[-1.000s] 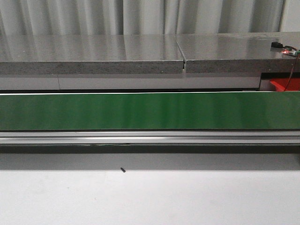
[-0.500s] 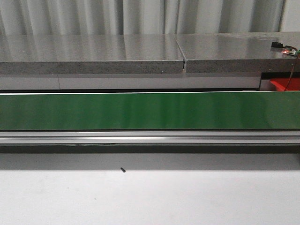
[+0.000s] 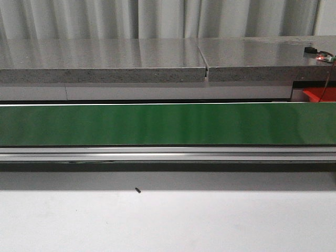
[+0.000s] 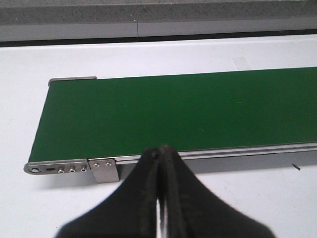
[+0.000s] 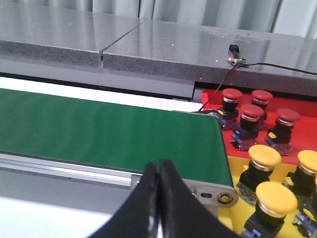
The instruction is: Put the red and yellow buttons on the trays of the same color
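Note:
No button lies on the green conveyor belt in any view. In the right wrist view, several red buttons stand on the red tray beyond the belt's end. Several yellow buttons stand on the yellow tray beside it. My right gripper is shut and empty, hovering over the belt's near rail close to that end. My left gripper is also shut and empty, over the near rail by the belt's other end. Neither gripper shows in the front view, where only a corner of the red tray is visible.
A grey stone counter runs behind the belt, with a small circuit board and wires on its right part. White tabletop lies in front of the belt, with a tiny dark speck on it.

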Available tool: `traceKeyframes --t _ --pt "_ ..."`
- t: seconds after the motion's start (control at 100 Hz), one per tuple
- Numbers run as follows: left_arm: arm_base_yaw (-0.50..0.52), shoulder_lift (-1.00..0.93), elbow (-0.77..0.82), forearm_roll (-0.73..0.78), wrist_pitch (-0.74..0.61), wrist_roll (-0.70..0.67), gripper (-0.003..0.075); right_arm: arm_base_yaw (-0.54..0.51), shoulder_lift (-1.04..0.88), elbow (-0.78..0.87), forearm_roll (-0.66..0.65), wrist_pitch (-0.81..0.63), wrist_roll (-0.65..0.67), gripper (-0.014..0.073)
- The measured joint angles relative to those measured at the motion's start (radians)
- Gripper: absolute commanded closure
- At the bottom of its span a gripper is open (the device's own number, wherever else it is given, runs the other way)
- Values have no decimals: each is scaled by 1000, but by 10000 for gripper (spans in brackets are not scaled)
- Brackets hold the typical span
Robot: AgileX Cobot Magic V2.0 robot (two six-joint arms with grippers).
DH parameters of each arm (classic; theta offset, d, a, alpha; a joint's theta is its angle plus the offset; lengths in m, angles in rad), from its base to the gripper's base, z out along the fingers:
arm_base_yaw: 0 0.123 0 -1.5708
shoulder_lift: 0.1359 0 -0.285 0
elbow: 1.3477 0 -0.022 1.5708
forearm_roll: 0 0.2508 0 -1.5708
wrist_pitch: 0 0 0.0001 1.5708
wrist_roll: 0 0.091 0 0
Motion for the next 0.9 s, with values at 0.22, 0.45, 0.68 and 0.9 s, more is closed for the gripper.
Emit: traceKeyframes --t 0.22,0.45,0.68,0.9 --pt "0 0 0 0 0 0 741 0 0 0 0 0 0 662" --pt "-25 0 0 0 0 0 741 0 0 0 0 0 0 662" --pt "-33 0 0 0 -12 0 741 0 0 0 0 0 0 662" --pt "-35 0 2 0 -18 0 741 0 0 0 0 0 0 662"
